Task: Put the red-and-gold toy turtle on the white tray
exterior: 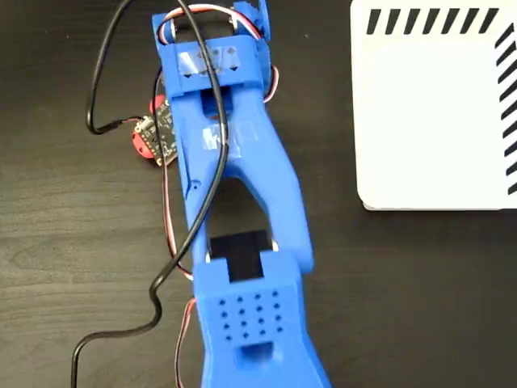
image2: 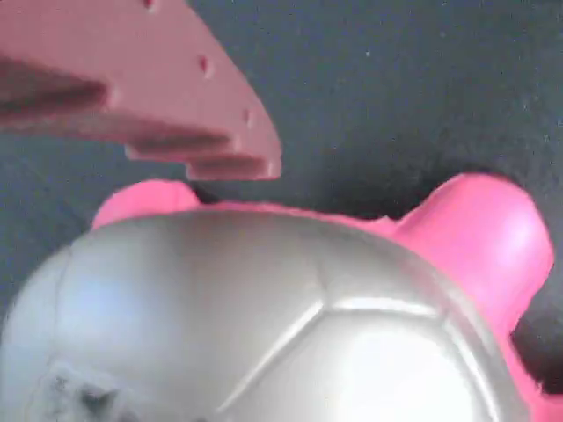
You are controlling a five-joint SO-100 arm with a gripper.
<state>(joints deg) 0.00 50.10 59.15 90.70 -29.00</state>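
Note:
In the fixed view the red-and-gold toy turtle (exterior: 145, 144) lies on the dark table at the upper left, mostly hidden under my blue arm (exterior: 234, 202); only a red edge and some black print show. The wrist view is filled by the turtle's shiny domed shell (image2: 264, 325), with a pink-red limb (image2: 479, 237) at the right. My gripper (image2: 255, 299) is low over the turtle and open. One finger (image2: 176, 97) sits just beyond the shell, a thin dark gap apart; the other finger is out of view. The white tray (exterior: 436, 121) lies at the upper right, far from the turtle.
Black cables (exterior: 105, 97) and red wires loop over the arm and across the table at the left. The tray's black diagonal stripes (exterior: 428, 20) run along its top and right edges. Dark wood table (exterior: 404, 299) shows between arm and tray.

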